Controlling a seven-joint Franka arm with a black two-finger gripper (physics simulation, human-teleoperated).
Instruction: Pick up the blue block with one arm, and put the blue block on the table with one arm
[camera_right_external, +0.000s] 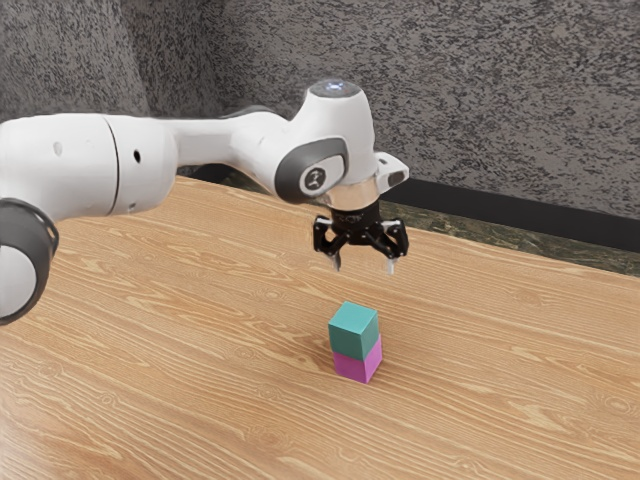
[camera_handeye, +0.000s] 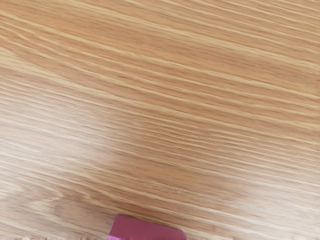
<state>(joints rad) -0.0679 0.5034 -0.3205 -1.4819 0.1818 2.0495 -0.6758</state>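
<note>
Our jaws stand wide open with 0 things gripped, higher than the blue block (camera_right_external: 354, 332), which sits atop 1 purple block (camera_right_external: 356, 367) on the tabletop (camera_right_external: 180, 360).

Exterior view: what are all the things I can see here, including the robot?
Top block: one, blue-green, on the pink-purple block
Bottom block: one, pink-purple, on the table
Table: one, light brown wood grain, under the blocks
Walls: two, speckled grey, behind
Baseboard: black, along the wall's foot
Floor: dark, mottled, beyond the table
Robot arm: one, white, from the left
Gripper: one, black, open, above the blocks
</note>
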